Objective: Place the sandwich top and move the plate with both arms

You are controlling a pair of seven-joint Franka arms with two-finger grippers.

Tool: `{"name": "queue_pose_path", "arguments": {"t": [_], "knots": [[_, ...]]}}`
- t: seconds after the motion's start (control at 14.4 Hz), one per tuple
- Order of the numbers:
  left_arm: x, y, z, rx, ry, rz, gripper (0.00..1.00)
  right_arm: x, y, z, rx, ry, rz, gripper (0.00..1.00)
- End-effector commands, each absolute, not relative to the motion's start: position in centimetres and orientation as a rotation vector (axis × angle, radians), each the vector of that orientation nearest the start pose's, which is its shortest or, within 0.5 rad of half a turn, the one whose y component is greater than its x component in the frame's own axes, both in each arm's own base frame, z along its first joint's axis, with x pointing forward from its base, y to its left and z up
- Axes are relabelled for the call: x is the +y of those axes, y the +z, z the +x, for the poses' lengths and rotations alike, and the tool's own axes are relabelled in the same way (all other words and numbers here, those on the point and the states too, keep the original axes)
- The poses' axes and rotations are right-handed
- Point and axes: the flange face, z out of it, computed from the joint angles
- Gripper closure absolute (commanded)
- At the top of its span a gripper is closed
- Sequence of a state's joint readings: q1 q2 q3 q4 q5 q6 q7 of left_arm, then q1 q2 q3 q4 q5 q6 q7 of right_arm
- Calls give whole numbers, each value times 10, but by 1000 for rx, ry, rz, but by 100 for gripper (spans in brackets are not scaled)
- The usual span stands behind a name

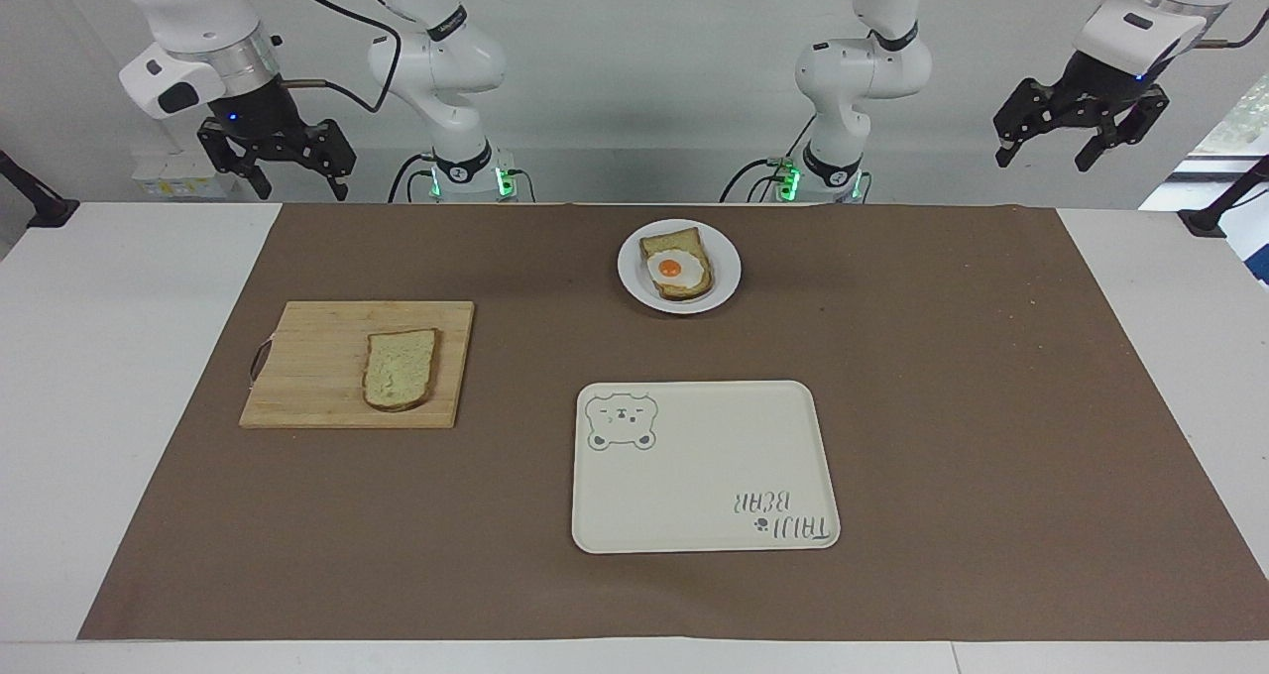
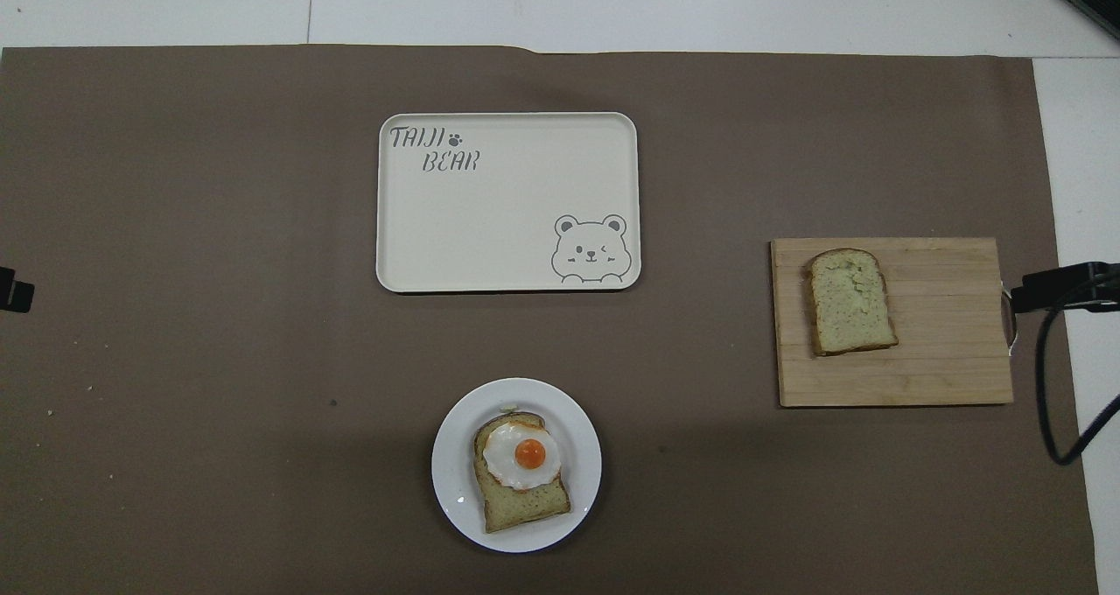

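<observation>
The sandwich top [image 1: 401, 369] [image 2: 850, 301], a pale speckled bread slice with brown crust, lies flat on a wooden cutting board [image 1: 317, 357] [image 2: 945, 332] toward the right arm's end of the table. The small white plate [image 1: 729, 270] [image 2: 455, 490] sits close to the robots, midway between the two arm bases. It carries a toast slice with a fried egg [image 1: 678, 268] [image 2: 518, 468]. My right gripper [image 1: 297, 183] hangs open, high over the table's robot-side edge, above and nearer the robots than the board. My left gripper [image 1: 1043, 157] hangs open, high over the other end. Neither holds anything.
A cream rectangular tray with a bear drawing [image 1: 704, 466] [image 2: 507, 219] lies farther from the robots than the plate. A brown mat [image 1: 952, 406] covers most of the white table. Black clamp stands [image 1: 40, 203] [image 1: 1219, 208] sit at both table ends.
</observation>
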State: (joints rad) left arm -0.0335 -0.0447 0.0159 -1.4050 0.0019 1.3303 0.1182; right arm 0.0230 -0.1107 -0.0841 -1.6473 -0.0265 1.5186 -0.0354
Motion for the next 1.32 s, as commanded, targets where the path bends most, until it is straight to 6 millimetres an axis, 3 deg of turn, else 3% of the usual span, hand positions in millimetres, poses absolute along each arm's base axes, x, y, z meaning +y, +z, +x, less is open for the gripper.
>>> {"name": "queue_pose_path", "arguments": {"t": [0.0, 0.49, 0.83, 1.04, 1.25], "knots": [[-6, 707, 505, 194, 55, -3145, 0, -37, 643, 509, 65, 6, -3147, 0], [-6, 707, 505, 194, 55, -3145, 0, -37, 642, 509, 67, 8, -3147, 0], [-6, 707, 505, 194, 55, -3145, 0, -38, 645, 517, 62, -86, -3146, 0], [-6, 707, 505, 194, 55, -3145, 0, -44, 640, 525, 76, -112, -3146, 0], [-6, 707, 505, 194, 55, -3145, 0, -44, 616, 548, 49, -137, -3132, 0]]}}
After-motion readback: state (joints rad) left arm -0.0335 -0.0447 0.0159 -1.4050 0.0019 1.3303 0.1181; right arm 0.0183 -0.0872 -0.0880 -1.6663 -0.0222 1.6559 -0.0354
